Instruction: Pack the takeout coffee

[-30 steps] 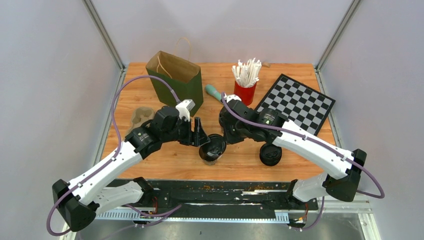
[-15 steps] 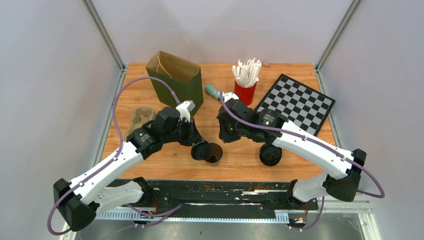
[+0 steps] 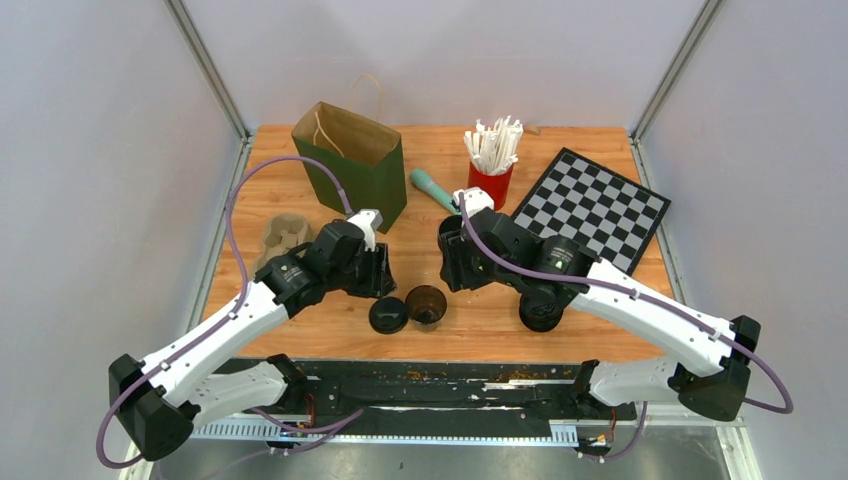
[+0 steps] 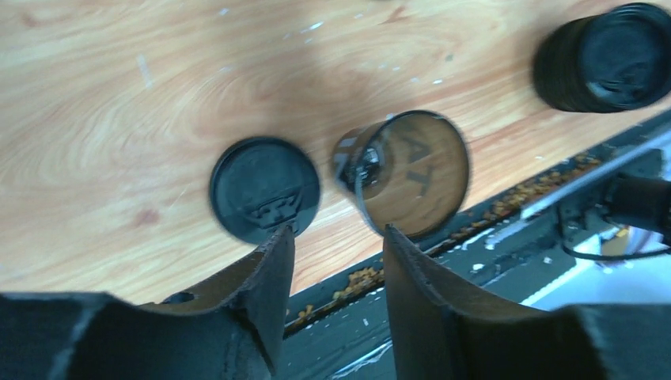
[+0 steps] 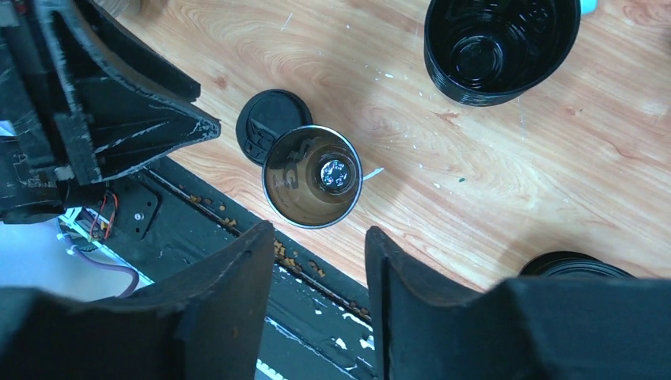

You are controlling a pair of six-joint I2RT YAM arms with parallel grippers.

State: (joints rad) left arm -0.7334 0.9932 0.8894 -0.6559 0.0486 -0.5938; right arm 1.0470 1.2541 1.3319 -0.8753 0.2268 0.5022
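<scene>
A clear brown-tinted cup (image 3: 427,303) stands upright and uncovered near the table's front edge. Its black lid (image 3: 388,315) lies flat on the wood just left of it, touching or nearly touching. My left gripper (image 3: 381,276) is open and empty, above and behind the lid. In the left wrist view the lid (image 4: 265,188) and cup (image 4: 403,170) lie just beyond the left gripper (image 4: 336,237). My right gripper (image 3: 453,270) is open and empty, behind the cup. In the right wrist view the cup (image 5: 312,176) and lid (image 5: 269,125) lie beyond the right gripper (image 5: 316,237).
A green paper bag (image 3: 350,160) stands open at the back left, with a pulp cup carrier (image 3: 283,235) in front of it. A red cup of straws (image 3: 492,165), a checkerboard (image 3: 590,205) and a black round stack (image 3: 540,308) are on the right. A stack of black cups (image 5: 502,43) sits behind.
The left gripper held the lid tilted over the cup. It has let go and drawn back left; the lid now lies on the table beside the cup. The right gripper rose slightly.
</scene>
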